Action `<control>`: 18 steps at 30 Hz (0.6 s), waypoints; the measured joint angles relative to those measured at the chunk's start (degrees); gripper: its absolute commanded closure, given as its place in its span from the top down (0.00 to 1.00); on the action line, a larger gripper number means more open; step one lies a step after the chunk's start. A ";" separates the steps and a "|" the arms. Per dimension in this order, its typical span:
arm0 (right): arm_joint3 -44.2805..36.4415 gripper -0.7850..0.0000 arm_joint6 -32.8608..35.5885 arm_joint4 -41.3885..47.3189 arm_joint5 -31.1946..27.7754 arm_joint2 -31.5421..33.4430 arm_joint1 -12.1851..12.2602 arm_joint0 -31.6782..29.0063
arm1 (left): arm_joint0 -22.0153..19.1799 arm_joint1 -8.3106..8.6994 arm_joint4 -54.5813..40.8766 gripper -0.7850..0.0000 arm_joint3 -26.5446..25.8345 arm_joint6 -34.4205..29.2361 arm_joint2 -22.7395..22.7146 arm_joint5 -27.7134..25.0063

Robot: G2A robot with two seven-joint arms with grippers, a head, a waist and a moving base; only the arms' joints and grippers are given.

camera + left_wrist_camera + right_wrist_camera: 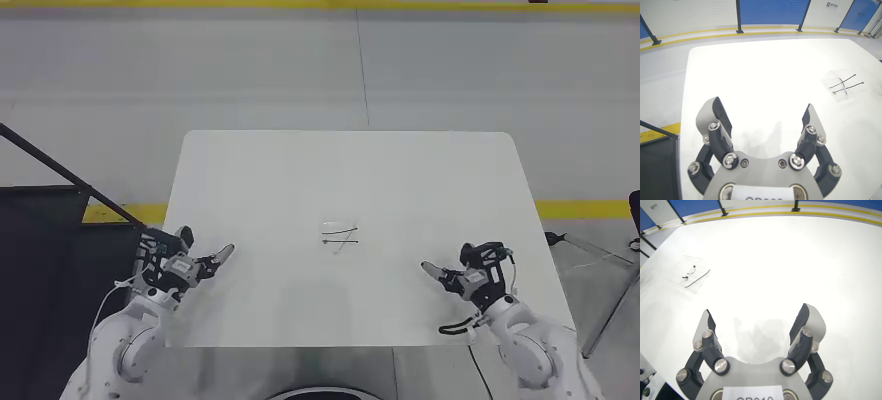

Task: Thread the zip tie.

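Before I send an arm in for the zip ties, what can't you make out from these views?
Top view: the zip ties are too small to count or to find their heads.
Left wrist view: the strands cross, so it is unclear which belongs to which tie, and the head slots are too small.
Right wrist view: glare breaks the strands into pieces.
Clear piece under them: transparent, so flat sheet or raised block, cannot tell.

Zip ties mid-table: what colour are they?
Black: the thin black plastic zip ties on the clear plastic sheet show best in the left wrist view.
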 measured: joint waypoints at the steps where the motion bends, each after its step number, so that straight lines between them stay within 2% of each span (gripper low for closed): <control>1: 0.08 1.00 0.89 0.42 -0.33 -0.17 0.04 0.69 | -0.15 0.01 -0.23 1.00 0.06 0.10 0.00 -0.47; 5: 0.01 1.00 2.78 2.51 -2.55 -1.68 0.08 2.24 | -0.20 0.03 -0.29 1.00 0.19 1.22 0.24 -1.74; 9: 0.93 1.00 6.29 7.89 -9.12 -2.51 0.36 3.43 | 0.39 0.18 1.76 1.00 -0.09 1.89 0.02 -2.95; 18: 0.90 1.00 5.98 7.26 -8.86 -2.51 0.36 3.40 | 0.37 0.17 1.67 1.00 -0.07 1.87 0.03 -2.89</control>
